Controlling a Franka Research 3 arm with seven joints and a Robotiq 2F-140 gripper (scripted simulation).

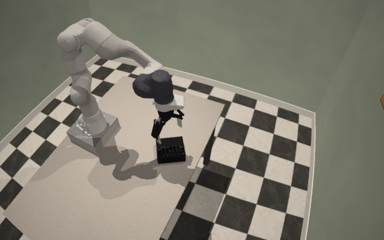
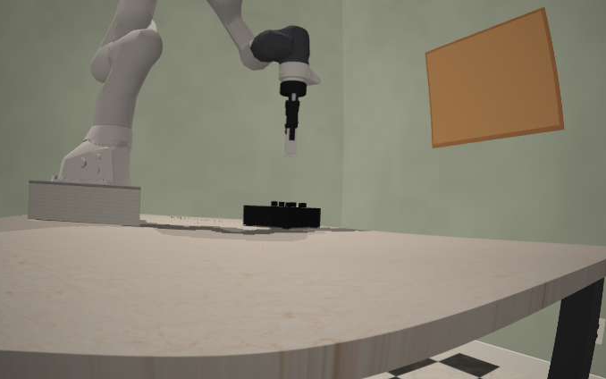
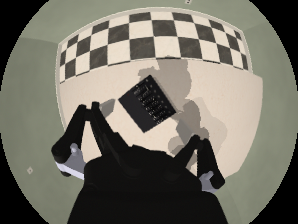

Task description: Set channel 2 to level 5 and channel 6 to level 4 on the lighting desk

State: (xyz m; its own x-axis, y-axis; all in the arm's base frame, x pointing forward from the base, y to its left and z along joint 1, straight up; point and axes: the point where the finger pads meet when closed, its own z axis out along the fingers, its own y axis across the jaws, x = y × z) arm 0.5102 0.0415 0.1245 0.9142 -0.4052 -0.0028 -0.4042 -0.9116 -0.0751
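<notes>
The lighting desk (image 1: 171,149) (image 2: 281,216) (image 3: 149,102) is a small black box that stands flat on the table (image 1: 83,193) (image 2: 202,291) (image 3: 87,90), near the table's right edge. Several black fader caps (image 2: 289,204) stick up from its top; their levels are too small to read. My gripper (image 1: 169,132) (image 2: 290,149) (image 3: 146,115) is open and empty. It hangs well above the desk, over its back part, with the fingers pointing down. In the wrist view the desk lies turned at an angle between and beyond the two fingers.
The robot's grey base block (image 1: 93,134) (image 2: 84,202) stands on the table to the left of the desk. The table's right edge and a dark leg (image 1: 209,149) are close to the desk. An orange board (image 2: 493,77) hangs on the wall.
</notes>
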